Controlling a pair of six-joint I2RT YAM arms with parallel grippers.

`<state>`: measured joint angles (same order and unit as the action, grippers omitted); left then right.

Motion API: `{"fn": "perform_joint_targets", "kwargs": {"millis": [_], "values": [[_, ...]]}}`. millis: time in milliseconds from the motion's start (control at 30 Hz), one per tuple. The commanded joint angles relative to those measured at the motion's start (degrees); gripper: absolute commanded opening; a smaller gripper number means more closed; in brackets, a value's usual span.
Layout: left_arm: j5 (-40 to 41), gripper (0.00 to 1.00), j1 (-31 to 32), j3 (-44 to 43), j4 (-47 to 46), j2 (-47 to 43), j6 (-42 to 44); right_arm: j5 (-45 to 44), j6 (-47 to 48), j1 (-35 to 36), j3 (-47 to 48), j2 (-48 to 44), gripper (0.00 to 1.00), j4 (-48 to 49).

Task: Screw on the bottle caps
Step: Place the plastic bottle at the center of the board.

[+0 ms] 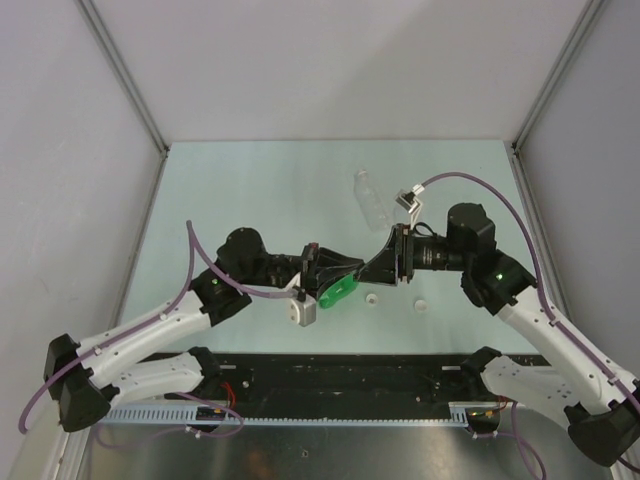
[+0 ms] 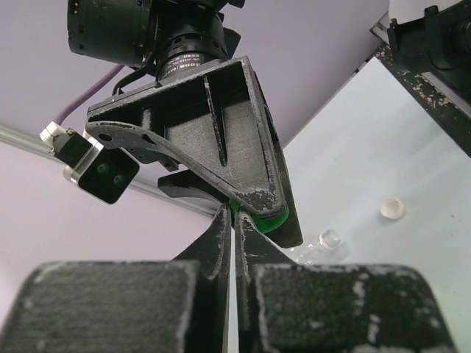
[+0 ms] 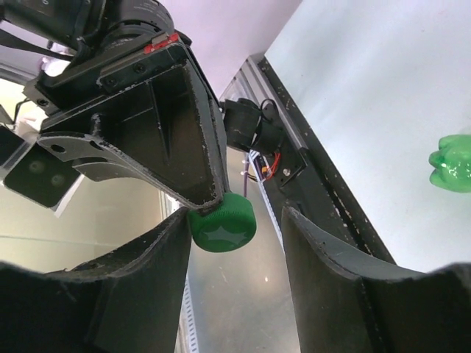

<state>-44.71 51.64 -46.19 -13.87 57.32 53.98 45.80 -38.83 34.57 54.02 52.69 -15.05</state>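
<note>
- Green cap — it is pinched at the very tip of the left end effector, whose fingers are pressed together on it, so that only a sliver of green is seen between them in the left wrist view.
- The cap is held in the air above the bench, midway between the two arms. Its flat top is turned toward the right wrist camera, so its axis is judged to run along the reach of the right end effector.
- The right end effector's fingers are set apart, one on each side of the cap. One is touching or all but touching the cap's wall, and a clear gap is left at the other, so nothing is clamped by it.
- The coming move is judged to turn on this: the cap lies straight ahead between the right fingers, so a squeeze across its round wall is called for — no sideways shift.
- The green bottle appears to lie on its side on the bench just beneath the meeting point, slanted from near-left to far-right in the top view. Its base is shown to the right wrist camera, and the neck cannot be made out.
- Two white caps are seen on the bench just right of that bottle, on the right arm's side. A clear bottle lies farther back.
</note>
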Motion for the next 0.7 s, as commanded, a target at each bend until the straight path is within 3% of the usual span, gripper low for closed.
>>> {"fn": "perform_joint_targets", "kwargs": {"millis": [0,500,667], "values": [[0.5,0.0,0.5,0.9,-3.5,-1.6,0.3,0.7,-2.2,0.1,2.2,-1.9,0.56,4.2],[1.6,0.0,0.6,1.2,-3.6,-1.6,1.1,3.8,-4.1,-0.7,2.2,-1.2,0.44,4.9],[2.3,0.0,0.6,1.4,-3.7,-1.6,1.2,3.0,-2.7,-0.8,2.2,-1.8,0.26,4.3]]}}
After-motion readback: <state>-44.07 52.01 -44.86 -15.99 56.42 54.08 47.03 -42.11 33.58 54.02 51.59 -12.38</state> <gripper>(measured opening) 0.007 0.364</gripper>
